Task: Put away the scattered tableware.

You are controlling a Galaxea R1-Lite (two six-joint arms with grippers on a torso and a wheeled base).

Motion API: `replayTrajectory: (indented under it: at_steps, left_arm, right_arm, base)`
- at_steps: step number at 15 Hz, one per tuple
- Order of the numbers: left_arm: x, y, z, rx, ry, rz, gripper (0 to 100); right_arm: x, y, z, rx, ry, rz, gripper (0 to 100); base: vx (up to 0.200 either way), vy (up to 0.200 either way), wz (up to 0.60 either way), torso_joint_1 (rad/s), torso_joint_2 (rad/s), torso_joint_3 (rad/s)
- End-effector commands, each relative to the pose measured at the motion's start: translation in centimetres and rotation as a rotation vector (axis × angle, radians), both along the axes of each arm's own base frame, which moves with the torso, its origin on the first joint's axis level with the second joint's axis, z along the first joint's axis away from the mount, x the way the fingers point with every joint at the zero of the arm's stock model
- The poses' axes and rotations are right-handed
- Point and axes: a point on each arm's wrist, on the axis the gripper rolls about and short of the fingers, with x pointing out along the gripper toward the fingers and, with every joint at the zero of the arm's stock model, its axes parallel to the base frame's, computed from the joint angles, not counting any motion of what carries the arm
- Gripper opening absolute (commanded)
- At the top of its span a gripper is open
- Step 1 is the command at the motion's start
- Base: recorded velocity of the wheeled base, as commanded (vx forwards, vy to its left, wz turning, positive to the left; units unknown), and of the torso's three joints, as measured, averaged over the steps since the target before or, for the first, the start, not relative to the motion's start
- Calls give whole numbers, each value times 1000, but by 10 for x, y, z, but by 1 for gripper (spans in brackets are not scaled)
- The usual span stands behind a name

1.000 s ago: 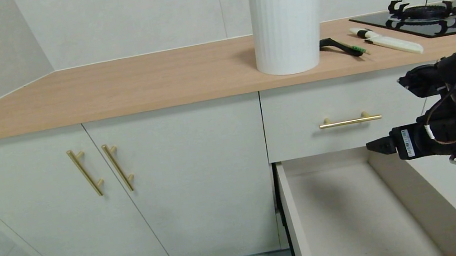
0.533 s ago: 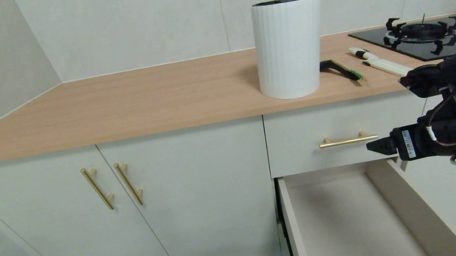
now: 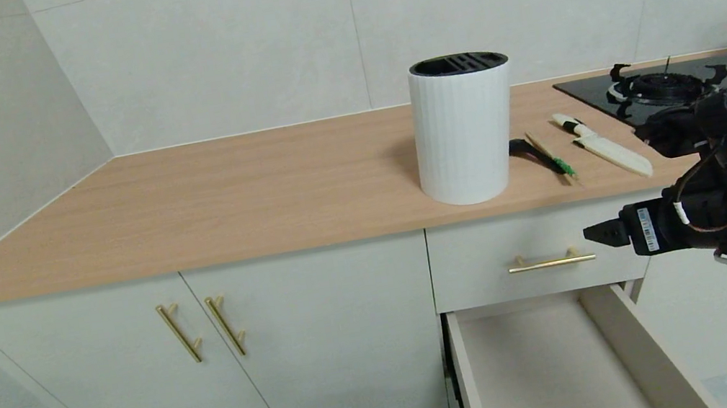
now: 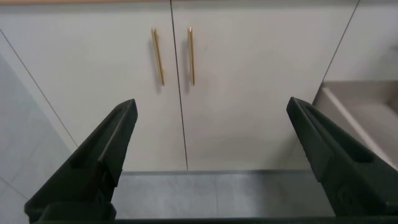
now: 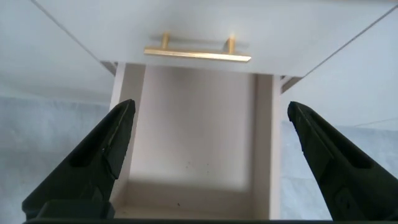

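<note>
Beige and pulled out, the open drawer sits low in my head view, and I place everything from it. Directly above it is a shut drawer front with a brass bar handle, and above that runs the wooden table. On the table, over the open drawer, stands a white ribbed cylindrical holder with a black slotted top. Towards the drawer's right side lies a black-handled utensil with a green tip. Near it, further right, lies a cream-bladed knife; both rest flat on the wood, apart from each other. A black gas hob lies beyond them. Left of the drawer are two cabinet doors with brass handles. My right end effector hangs level with the shut front, above the drawer's right wall.

On the left wrist view, my left end effector has its fingers spread wide apart. It faces the two cabinet doors, with a corner of the drawer beside them.

On the right wrist view, the right fingers are likewise spread wide apart, looking down into the drawer below the brass handle.
</note>
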Motion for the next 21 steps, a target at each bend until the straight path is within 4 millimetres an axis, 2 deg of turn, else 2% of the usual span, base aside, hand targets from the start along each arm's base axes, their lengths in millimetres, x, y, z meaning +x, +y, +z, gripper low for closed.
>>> replayTrajectory:
  at_steps: [1,5,8,11,14,21]
  left_arm:
    - [0,0,0,0,-1,0,100]
    - [0,0,0,0,-1,0,100]
    - [0,0,0,0,-1,0,100]
    - [0,0,0,0,-1,0,100]
    - [0,0,0,0,-1,0,100]
    - [0,0,0,0,-1,0,100]
  right_arm:
    - [1,1,-2,-3,6,0,100]
    - [8,3,-9,-6,8,-3,100]
    - [18,7,-14,-2,-20,-10,100]
    - [45,17,5,26,-127,-3,100]
    - [64,25,17,20,-102,-9,100]
    - [124,25,-35,-23,-49,-148,100]
  base:
    - [0,0,0,203,-491,-290]
    - [0,0,0,188,-457,-261]
    - [0,0,0,54,-113,-69]
    - [0,0,0,0,0,0]
    - [0,0,0,0,0,0]
    - [0,0,0,0,0,0]
